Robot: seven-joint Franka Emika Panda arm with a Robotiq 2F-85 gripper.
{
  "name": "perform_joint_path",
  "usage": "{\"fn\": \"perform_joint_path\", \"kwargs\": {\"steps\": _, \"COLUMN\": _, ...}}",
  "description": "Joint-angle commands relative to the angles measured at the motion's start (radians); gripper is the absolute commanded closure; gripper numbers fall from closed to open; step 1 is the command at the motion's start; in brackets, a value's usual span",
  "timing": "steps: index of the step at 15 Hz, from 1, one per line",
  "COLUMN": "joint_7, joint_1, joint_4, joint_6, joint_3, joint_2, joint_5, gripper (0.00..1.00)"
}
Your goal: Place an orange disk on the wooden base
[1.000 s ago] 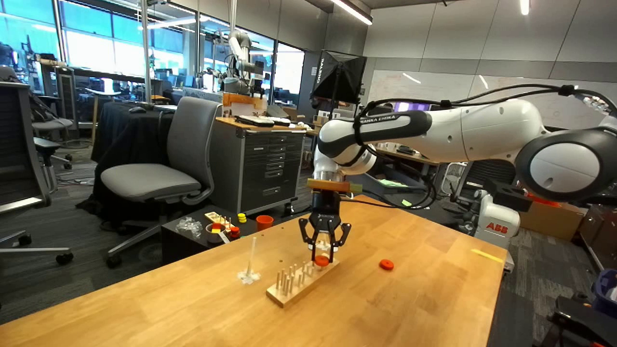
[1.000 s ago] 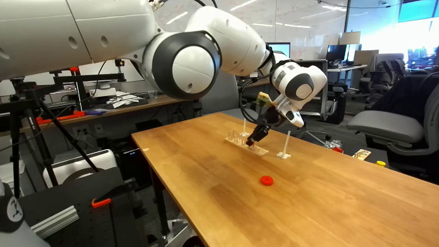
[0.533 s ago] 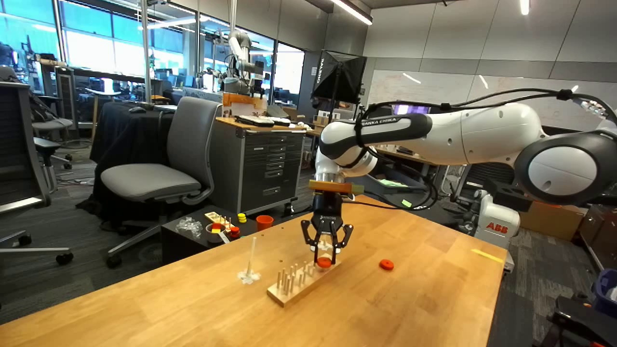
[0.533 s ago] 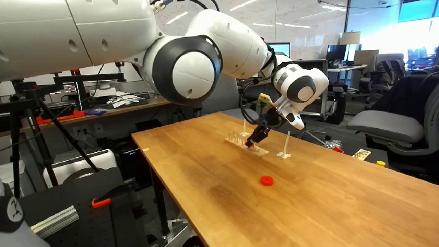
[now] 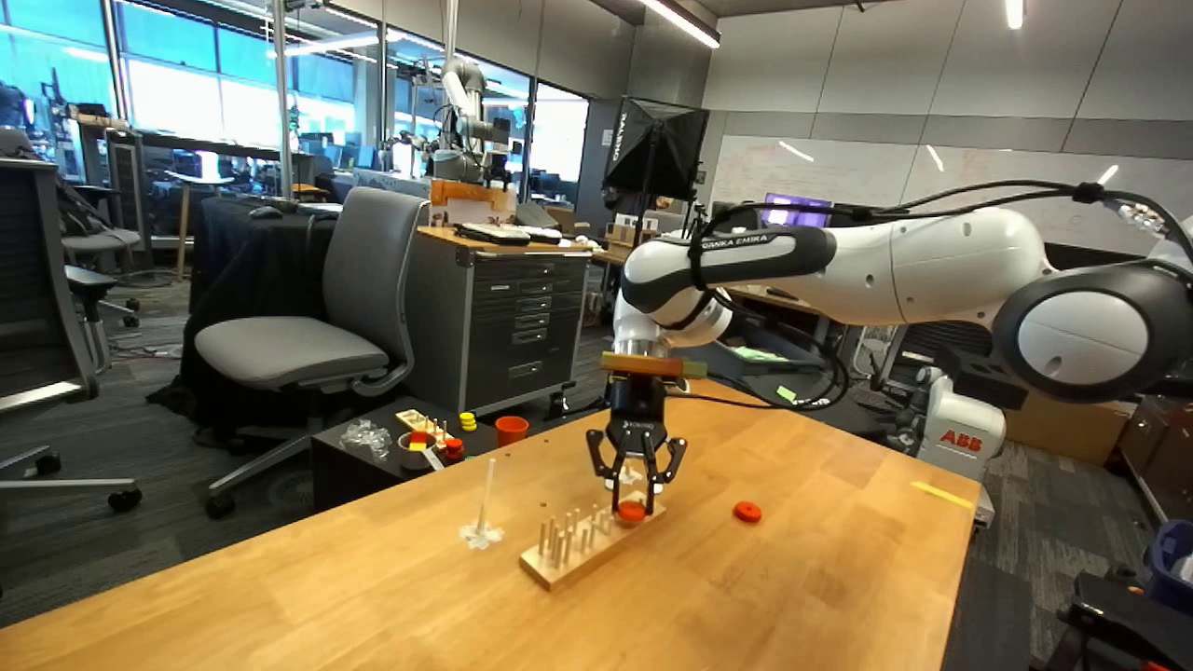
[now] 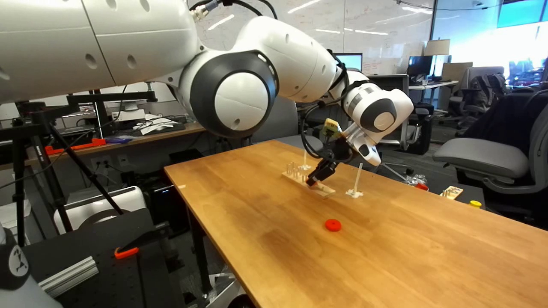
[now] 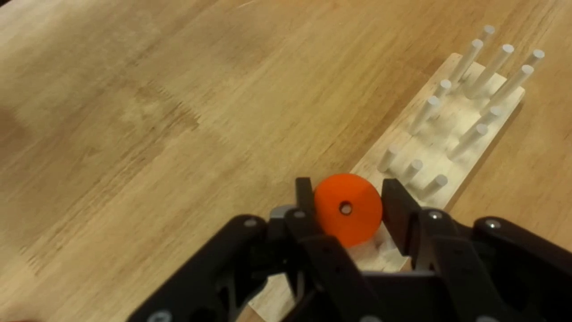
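Note:
My gripper point(image 5: 633, 509) is shut on the orange disk point(image 5: 632, 513), holding it flat over one end of the wooden base point(image 5: 550, 576). In the wrist view the disk point(image 7: 348, 228) sits between both fingers of the gripper point(image 7: 346, 183). A pale spot, perhaps a peg tip, shows in its centre hole. The pale base point(image 7: 456, 116) has several upright pegs. Whether the disk rests on the base cannot be told. In an exterior view the gripper point(image 6: 312, 181) mostly hides the disk above the base point(image 6: 326, 191).
A second orange disk point(image 5: 747, 512) lies on the wooden table point(image 5: 792, 596); it also shows in an exterior view point(image 6: 332, 225). A thin upright stick point(image 6: 356, 182) on a taped foot stands beside the base, and another stick point(image 6: 305, 158) stands behind it.
My gripper and the held disk have moved slightly down and a little to the right in both exterior views. The wooden base has shifted slightly the same way. The second disk has not moved.

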Motion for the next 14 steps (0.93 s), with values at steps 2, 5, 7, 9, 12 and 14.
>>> {"fn": "perform_joint_path", "kwargs": {"steps": 2, "joint_7": 0.039, "joint_1": -0.01, "joint_4": 0.081, "joint_6": -0.049, "joint_3": 0.026, "joint_2": 0.042, "joint_5": 0.01, "gripper": 0.83}}
{"fn": "perform_joint_path", "kwargs": {"steps": 5, "joint_7": 0.041, "joint_1": -0.011, "joint_4": 0.086, "joint_6": -0.061, "joint_3": 0.028, "joint_2": 0.036, "joint_5": 0.009, "gripper": 0.32}}
{"fn": "perform_joint_path", "kwargs": {"steps": 7, "joint_7": 0.032, "joint_1": -0.006, "joint_4": 0.096, "joint_6": -0.069, "joint_3": 0.025, "joint_2": 0.027, "joint_5": 0.0, "gripper": 0.19}}
{"fn": "perform_joint_path", "kwargs": {"steps": 9, "joint_7": 0.021, "joint_1": -0.003, "joint_4": 0.114, "joint_6": -0.08, "joint_3": 0.025, "joint_2": 0.017, "joint_5": -0.007, "gripper": 0.02}}
{"fn": "perform_joint_path", "kwargs": {"steps": 12, "joint_7": -0.009, "joint_1": 0.0, "joint_4": 0.016, "joint_6": -0.043, "joint_3": 0.016, "joint_2": -0.067, "joint_5": -0.025, "gripper": 0.0}}
{"fn": "perform_joint_path", "kwargs": {"steps": 14, "joint_7": -0.014, "joint_1": 0.018, "joint_4": 0.021, "joint_6": -0.043, "joint_3": -0.005, "joint_2": -0.094, "joint_5": -0.061, "gripper": 0.0}}
